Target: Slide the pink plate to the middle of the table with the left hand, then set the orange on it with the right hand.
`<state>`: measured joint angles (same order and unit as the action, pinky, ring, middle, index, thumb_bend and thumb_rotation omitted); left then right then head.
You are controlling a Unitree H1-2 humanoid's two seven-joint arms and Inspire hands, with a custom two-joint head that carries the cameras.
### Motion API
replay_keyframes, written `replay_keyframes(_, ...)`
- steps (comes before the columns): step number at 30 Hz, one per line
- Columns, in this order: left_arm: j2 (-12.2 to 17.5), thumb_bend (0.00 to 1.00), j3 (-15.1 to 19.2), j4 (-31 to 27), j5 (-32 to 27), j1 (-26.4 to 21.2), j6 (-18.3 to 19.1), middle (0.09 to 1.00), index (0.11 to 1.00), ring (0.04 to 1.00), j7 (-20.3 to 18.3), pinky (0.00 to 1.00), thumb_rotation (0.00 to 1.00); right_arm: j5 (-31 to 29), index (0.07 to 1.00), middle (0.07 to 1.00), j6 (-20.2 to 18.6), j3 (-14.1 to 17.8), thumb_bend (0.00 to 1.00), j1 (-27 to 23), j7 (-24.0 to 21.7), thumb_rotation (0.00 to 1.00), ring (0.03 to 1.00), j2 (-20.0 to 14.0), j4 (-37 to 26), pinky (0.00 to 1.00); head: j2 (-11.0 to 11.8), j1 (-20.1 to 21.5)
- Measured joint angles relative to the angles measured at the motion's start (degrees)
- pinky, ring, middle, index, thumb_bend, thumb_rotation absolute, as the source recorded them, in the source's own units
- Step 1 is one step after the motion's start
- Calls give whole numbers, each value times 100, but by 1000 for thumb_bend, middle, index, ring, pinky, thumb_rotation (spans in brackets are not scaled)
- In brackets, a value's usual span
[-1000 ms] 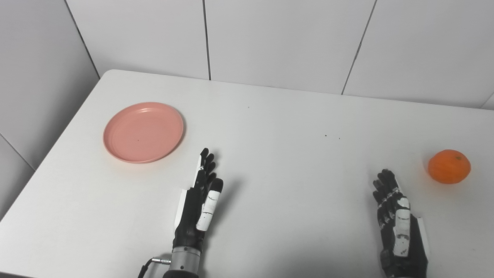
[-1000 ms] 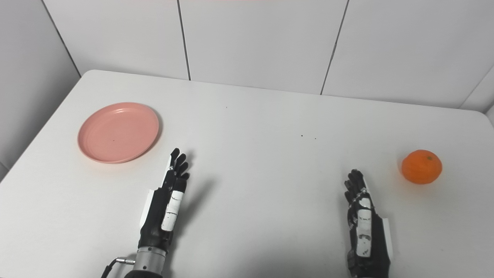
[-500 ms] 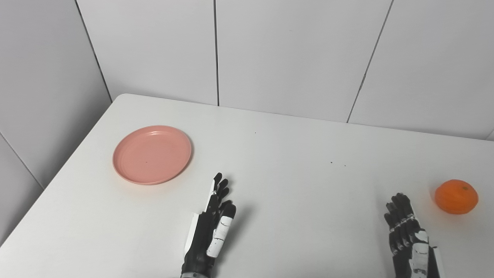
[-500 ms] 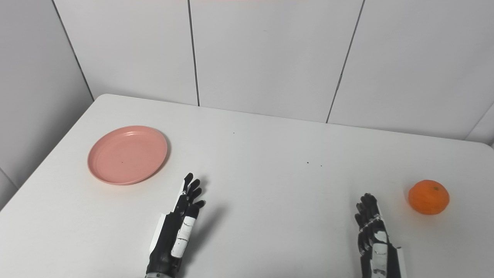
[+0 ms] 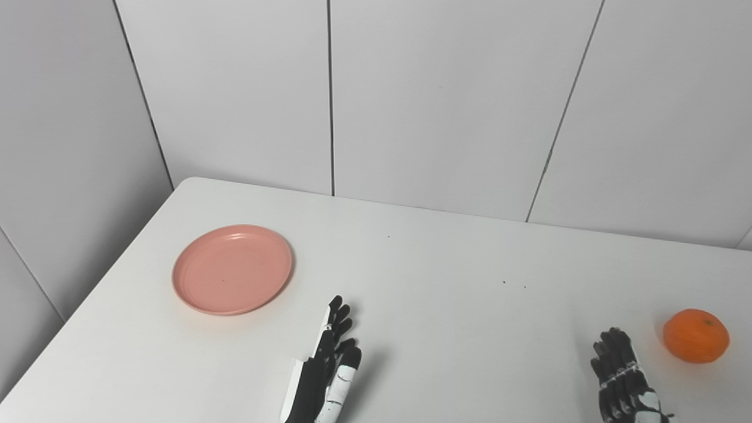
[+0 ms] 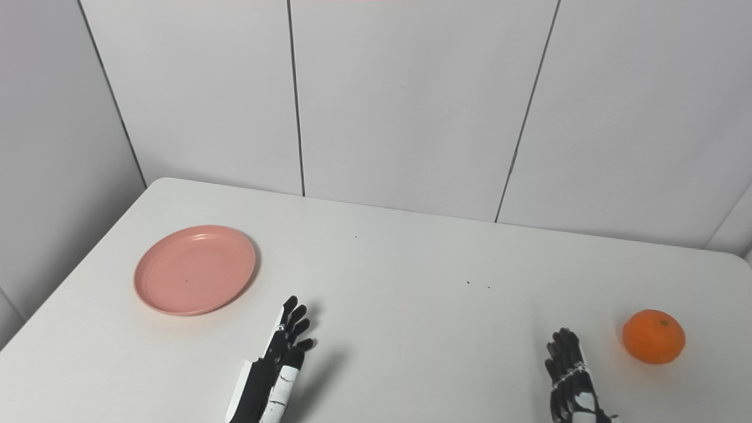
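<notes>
Nothing is being held yet: the pink plate (image 5: 232, 269) is sitting on the counter (image 5: 446, 329) at far left, the orange (image 5: 696, 335) far right, and the left hand (image 5: 325, 376), fingers (image 5: 336, 320) extended and empty like the right hand (image 5: 624, 382), is needing to reach the plate's rim and push it centreward.

Left hand (image 5: 326, 376): black segmented fingers, with white panels on the thumb and along the outer edge of the palm. Right hand (image 5: 624, 379): black jointed fingers, pale bands across them, and white patches at the back.
</notes>
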<state>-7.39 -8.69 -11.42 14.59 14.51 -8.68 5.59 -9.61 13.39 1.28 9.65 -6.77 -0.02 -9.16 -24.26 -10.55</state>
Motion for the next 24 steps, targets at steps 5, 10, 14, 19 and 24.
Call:
replay_keyframes(5,0,680,-8,3,52,0,-32,963,951,957,0,876,985,42,932,953,0,-3,852,-1,5,1000,965,1,-1,1000,-18,-35)
replay_keyframes(10,0,762,-9,-13,52,0,-37,948,941,913,0,804,975,151,924,946,0,-9,857,-3,9,1000,963,3,-1,1000,-26,-62)
replay_keyframes(14,2,821,-11,-61,133,2,-14,946,951,902,-4,800,963,154,920,941,0,-9,860,-7,9,1000,960,3,-3,1000,-44,-88)
replay_keyframes(19,25,819,95,-418,-106,49,525,919,930,890,-276,835,846,169,930,949,6,-23,873,-21,18,1000,967,1,0,1000,-70,-185)
replay_keyframes(24,78,861,629,-1229,-996,20,1324,897,899,873,-724,817,655,188,938,952,27,-21,882,-24,32,1000,972,0,3,1000,-35,-211)
